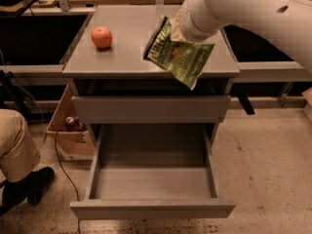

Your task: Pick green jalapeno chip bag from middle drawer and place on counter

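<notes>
The green jalapeno chip bag point(178, 57) hangs in the air over the front right part of the counter point(122, 57), its lower corner past the counter's front edge. My gripper point(176, 28) is at the bag's top edge, mostly hidden by my white arm point(243, 9), and it holds the bag up. The middle drawer point(151, 209) is pulled out below and its tray holds nothing.
A red apple point(101, 37) sits at the counter's left. The upper drawer front point(151, 108) is closed. A person's leg and black shoe point(27, 186) are at the left, beside a cardboard box point(68, 135) with a can. Wooden workbenches stand behind.
</notes>
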Robot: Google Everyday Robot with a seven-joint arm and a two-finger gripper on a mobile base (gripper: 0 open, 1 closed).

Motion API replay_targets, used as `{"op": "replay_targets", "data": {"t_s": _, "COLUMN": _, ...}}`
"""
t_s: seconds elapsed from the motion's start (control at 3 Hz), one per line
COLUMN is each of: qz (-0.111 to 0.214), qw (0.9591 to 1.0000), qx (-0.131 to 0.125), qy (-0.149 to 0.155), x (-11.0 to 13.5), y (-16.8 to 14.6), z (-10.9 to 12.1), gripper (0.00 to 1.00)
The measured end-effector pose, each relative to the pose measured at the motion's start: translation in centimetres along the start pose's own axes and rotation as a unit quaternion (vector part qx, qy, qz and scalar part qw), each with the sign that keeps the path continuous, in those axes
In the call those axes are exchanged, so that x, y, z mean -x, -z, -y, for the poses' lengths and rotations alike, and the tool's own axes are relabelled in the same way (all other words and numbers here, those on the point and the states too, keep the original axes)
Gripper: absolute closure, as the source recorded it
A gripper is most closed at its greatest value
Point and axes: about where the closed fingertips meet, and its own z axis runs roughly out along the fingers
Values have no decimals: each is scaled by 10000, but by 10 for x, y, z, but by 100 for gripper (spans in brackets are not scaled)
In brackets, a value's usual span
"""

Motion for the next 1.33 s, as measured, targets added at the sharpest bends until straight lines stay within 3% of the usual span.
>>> {"op": "replay_targets", "data": {"t_s": 0.67, "qz": 54, "qw": 9993, "qx": -372, "qy": 80, "x": -26, "y": -29, "z": 55, "gripper": 100}}
{"op": "replay_targets", "data": {"t_s": 1.0, "qz": 158, "qw": 9991, "qx": -398, "qy": 51, "x": -41, "y": -52, "z": 66, "gripper": 100}}
{"op": "replay_targets", "data": {"t_s": 1.33, "qz": 234, "qw": 9993, "qx": -270, "qy": -65, "x": -57, "y": -77, "z": 61, "gripper": 100}}
